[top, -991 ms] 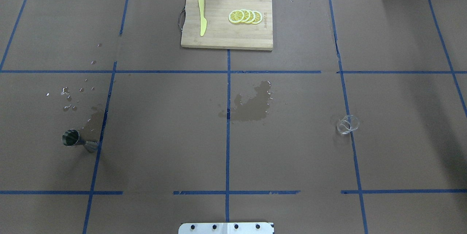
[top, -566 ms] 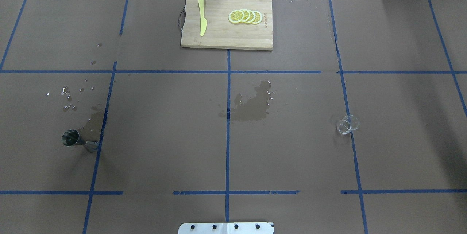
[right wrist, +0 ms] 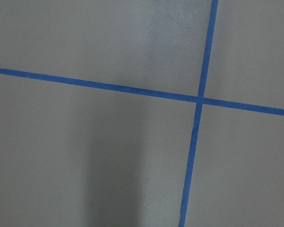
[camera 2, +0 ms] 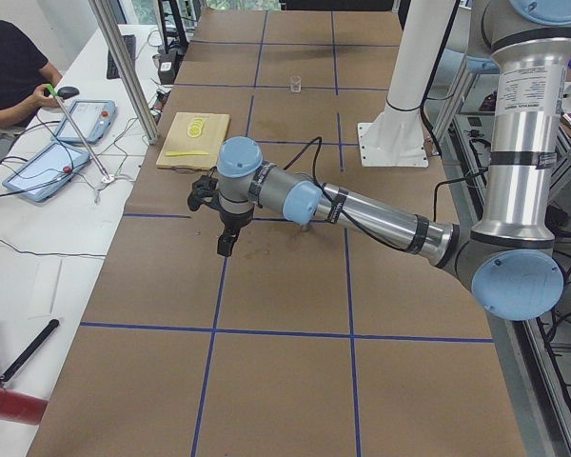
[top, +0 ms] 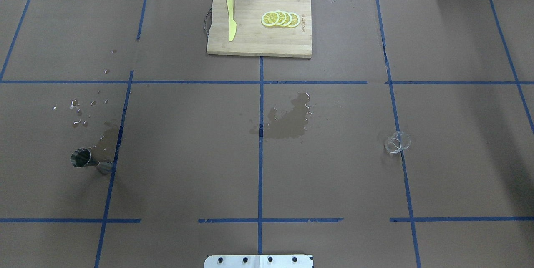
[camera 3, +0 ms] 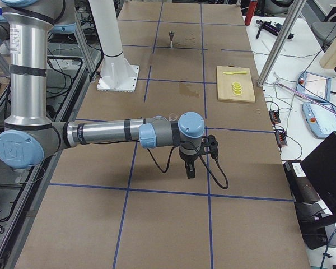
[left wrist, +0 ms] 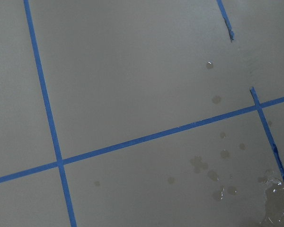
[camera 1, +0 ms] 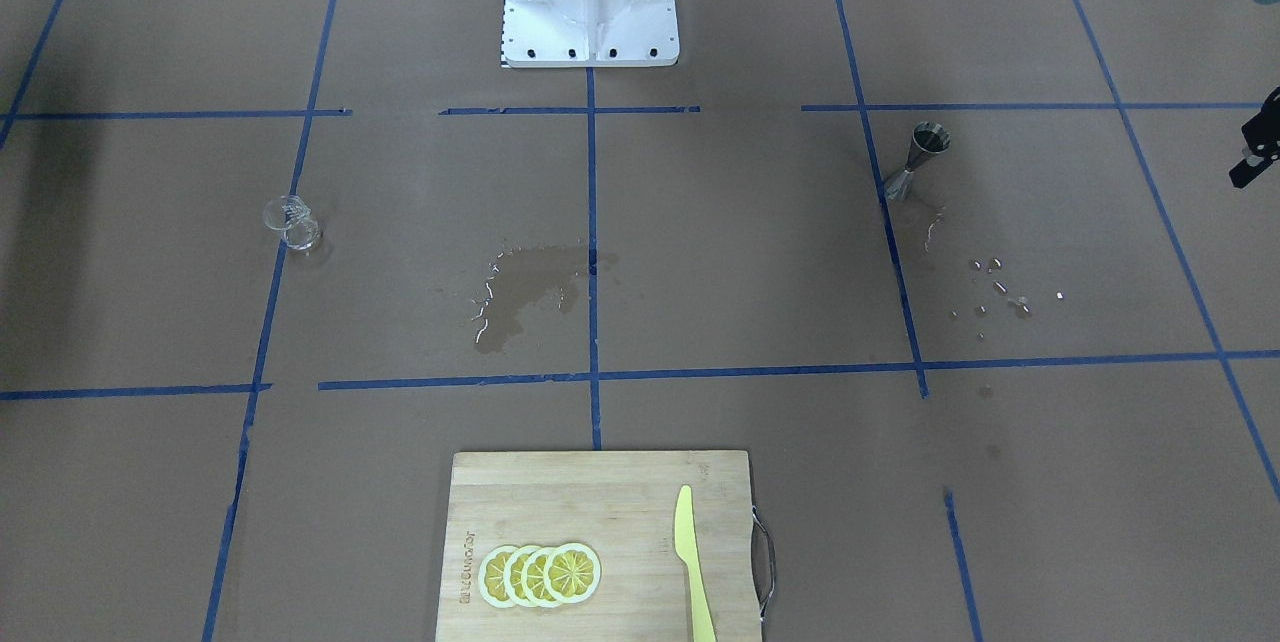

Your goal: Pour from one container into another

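Observation:
A steel jigger [top: 85, 160] stands upright on the brown table at the robot's left, also seen in the front view [camera 1: 915, 160]. A small clear glass [top: 397, 142] stands at the robot's right, the same glass [camera 1: 292, 221] showing in the front view. Neither gripper is near them. In the exterior left view my left gripper [camera 2: 224, 249] hangs over the table's left end, pointing down. In the exterior right view my right gripper [camera 3: 189, 172] hangs over the right end. I cannot tell whether either one is open or shut. Both wrist views show only paper and blue tape, with some water in the left one.
A wooden cutting board [top: 250, 44] with lemon slices [top: 280, 18] and a yellow knife [top: 230, 18] lies at the far middle. A wet patch [top: 288, 120] darkens the table's centre, with droplets [top: 81, 111] beyond the jigger. A person sits at a side table [camera 2: 38, 181].

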You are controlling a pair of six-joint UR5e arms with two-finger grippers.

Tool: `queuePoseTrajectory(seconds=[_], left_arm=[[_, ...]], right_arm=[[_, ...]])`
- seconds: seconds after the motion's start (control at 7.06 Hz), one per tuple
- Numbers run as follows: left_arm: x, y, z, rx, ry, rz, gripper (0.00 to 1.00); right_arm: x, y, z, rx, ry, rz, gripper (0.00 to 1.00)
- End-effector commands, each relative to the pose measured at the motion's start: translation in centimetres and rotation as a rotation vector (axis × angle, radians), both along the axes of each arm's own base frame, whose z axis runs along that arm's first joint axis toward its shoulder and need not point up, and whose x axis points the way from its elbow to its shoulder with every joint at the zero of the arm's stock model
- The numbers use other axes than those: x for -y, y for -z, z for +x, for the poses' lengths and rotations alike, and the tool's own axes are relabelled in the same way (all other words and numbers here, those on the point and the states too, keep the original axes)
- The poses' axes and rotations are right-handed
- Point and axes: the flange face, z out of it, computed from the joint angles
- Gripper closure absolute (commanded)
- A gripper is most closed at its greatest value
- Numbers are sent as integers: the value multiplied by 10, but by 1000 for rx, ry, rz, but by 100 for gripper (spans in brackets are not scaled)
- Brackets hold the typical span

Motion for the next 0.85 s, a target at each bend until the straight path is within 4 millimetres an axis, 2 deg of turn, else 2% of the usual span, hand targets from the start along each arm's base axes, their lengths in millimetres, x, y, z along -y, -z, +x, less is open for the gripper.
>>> queuePoseTrajectory(seconds=[0.0, 0.28, 0.71], left_arm=[[0, -4, -2, 1, 7, -10, 0], [1, 2, -1, -3, 5, -1, 0], [-1, -6, -2, -1, 4, -15, 0]], right_arm=[[0, -1, -1, 2, 2, -1, 0], [0, -4, 0, 3, 0, -10, 0], [-1, -9, -1, 15, 4, -21, 0]])
